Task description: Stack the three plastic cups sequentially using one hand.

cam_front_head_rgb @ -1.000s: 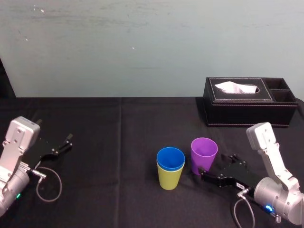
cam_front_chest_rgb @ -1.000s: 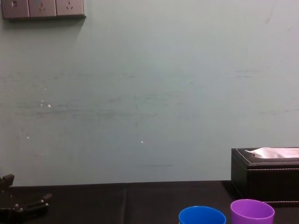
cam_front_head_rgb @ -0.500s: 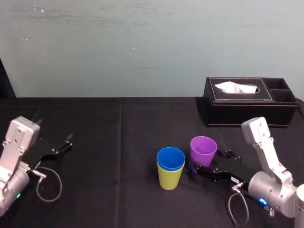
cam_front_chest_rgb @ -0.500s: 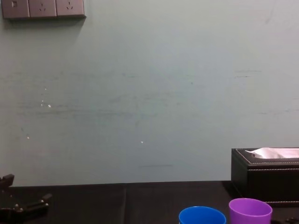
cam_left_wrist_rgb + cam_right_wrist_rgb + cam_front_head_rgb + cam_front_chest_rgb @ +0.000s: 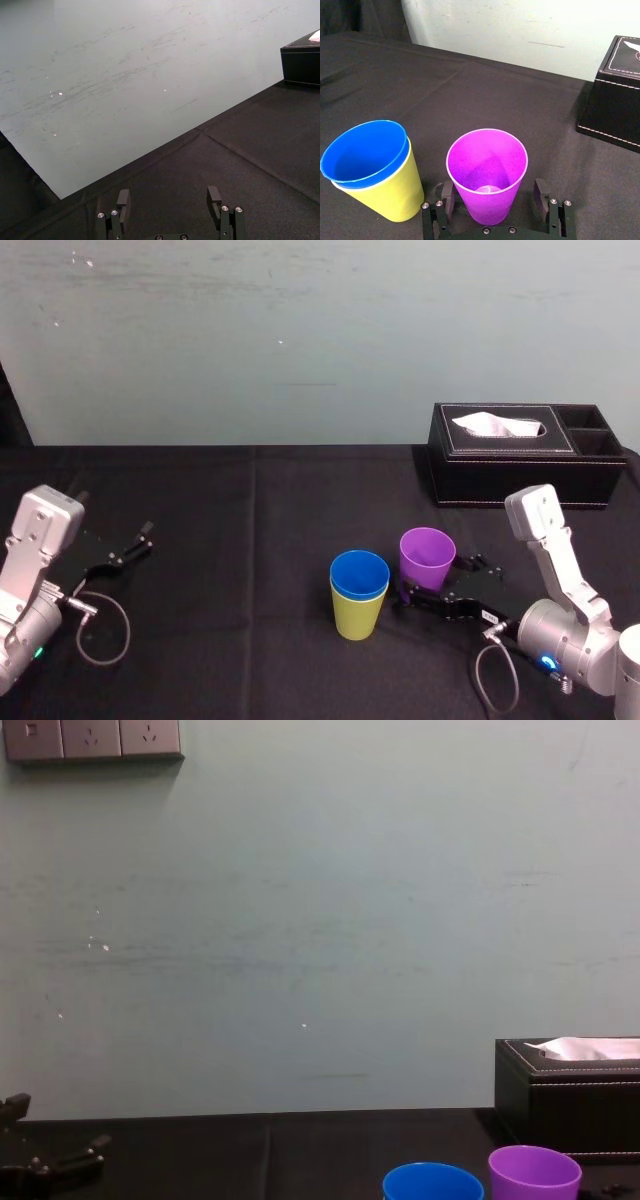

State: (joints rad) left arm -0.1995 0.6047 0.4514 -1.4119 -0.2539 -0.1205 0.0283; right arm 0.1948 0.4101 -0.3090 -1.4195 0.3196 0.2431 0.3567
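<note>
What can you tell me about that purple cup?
The purple cup is a small, smooth, tapered tumbler that looks like plastic, wider at the rim than at the base. It stands upright and empty on the black table, mouth up. The right gripper is open, with one finger on each side of the cup's lower half, not clamped on it. Close beside it but apart, the blue cup sits nested in the yellow-green cup.

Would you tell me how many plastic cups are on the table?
3: the blue plastic cup nested inside the yellow-green plastic cup, and the purple plastic cup beside them, between the right gripper's open fingers.
</note>
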